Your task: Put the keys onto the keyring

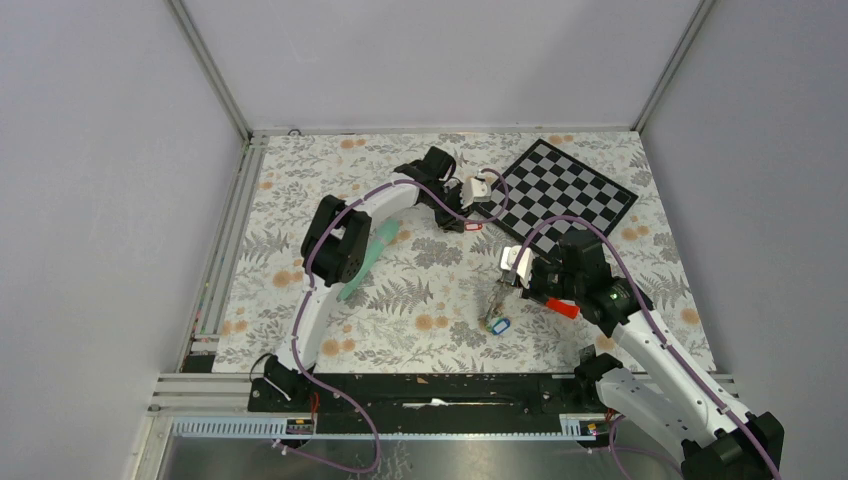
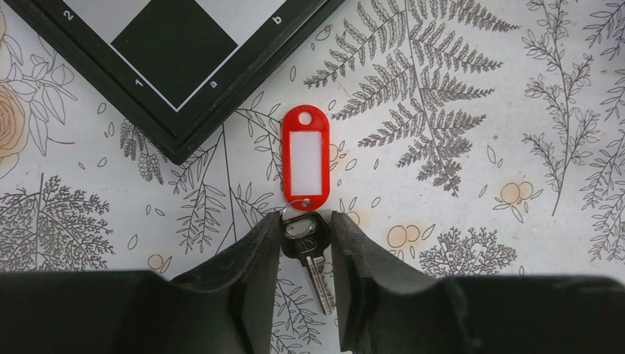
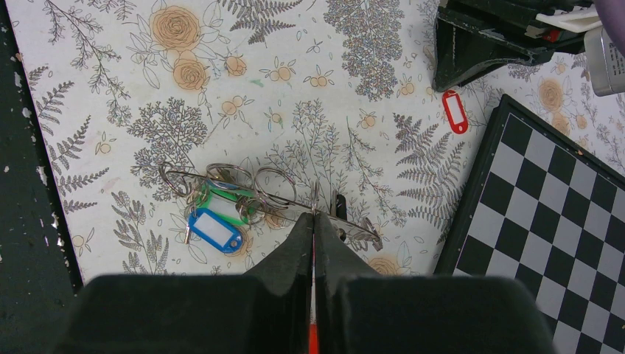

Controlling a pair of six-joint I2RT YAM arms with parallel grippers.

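Note:
A red-tagged key lies on the floral cloth; its tag points away and its dark head sits between my left fingers. My left gripper is closed to the width of the key head. The tag also shows in the top view and the right wrist view. A blue-tagged key and a green-tagged key hang in a bunch of wire rings on a metal keyring. My right gripper is shut on the keyring.
A chessboard lies at the back right; its corner is just beyond the red tag. A mint-green tube lies under my left arm. The cloth's dark front edge is close to the key bunch.

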